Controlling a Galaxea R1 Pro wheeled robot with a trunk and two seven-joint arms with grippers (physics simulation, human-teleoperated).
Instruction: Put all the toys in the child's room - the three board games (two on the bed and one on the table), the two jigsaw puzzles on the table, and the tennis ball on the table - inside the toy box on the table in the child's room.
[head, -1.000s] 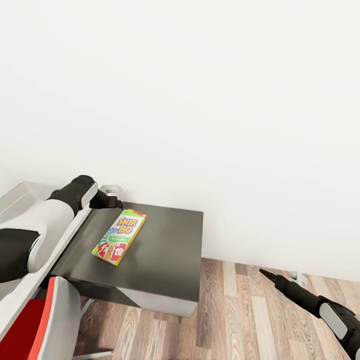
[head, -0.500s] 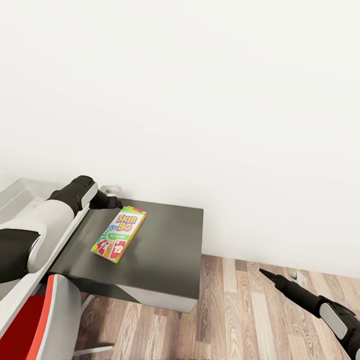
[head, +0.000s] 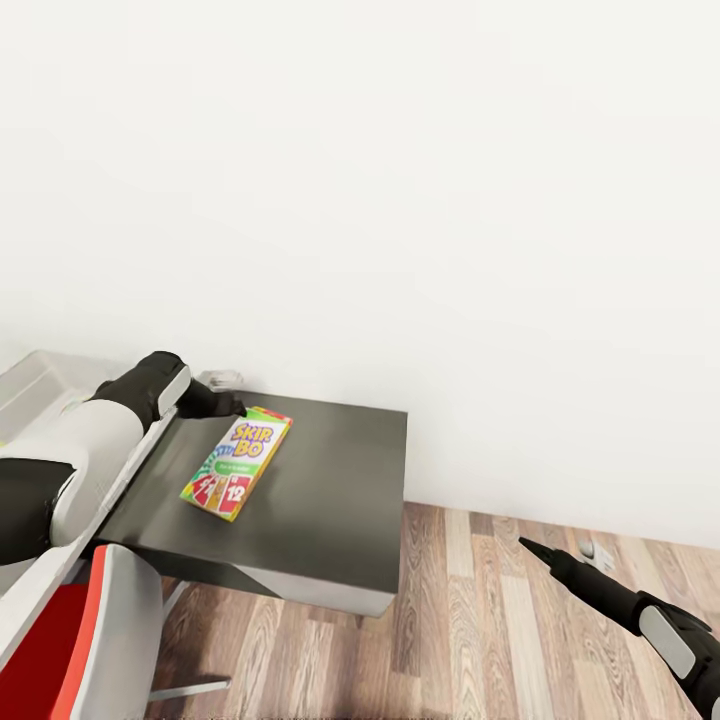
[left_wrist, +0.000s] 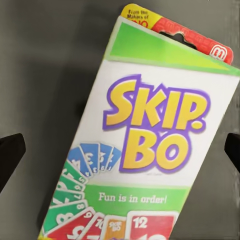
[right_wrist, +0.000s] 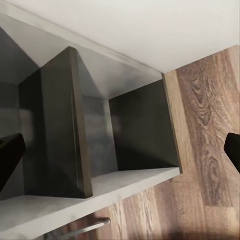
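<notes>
A yellow-green and red Skip-Bo board game (head: 236, 463) lies flat on the table's dark grey side unit (head: 330, 480). My left gripper (head: 222, 404) hovers open at the box's far end. In the left wrist view the board game (left_wrist: 150, 140) lies right below the left gripper (left_wrist: 120, 152), with a dark fingertip at either edge of that picture. A corner of the light grey toy box (head: 35, 378) shows at the far left on the pale desk top. My right gripper (head: 530, 548) hangs low over the floor, open (right_wrist: 120, 155) and empty.
A red and white chair (head: 90, 640) stands at the front left of the table. Wood floor (head: 480, 620) lies to the right of the side unit, whose open shelf compartments (right_wrist: 140, 130) show in the right wrist view. A white wall rises right behind.
The whole picture has shifted a little, so the camera moved. The far end of the board game now lies closer to my left gripper. The right arm has held still.
</notes>
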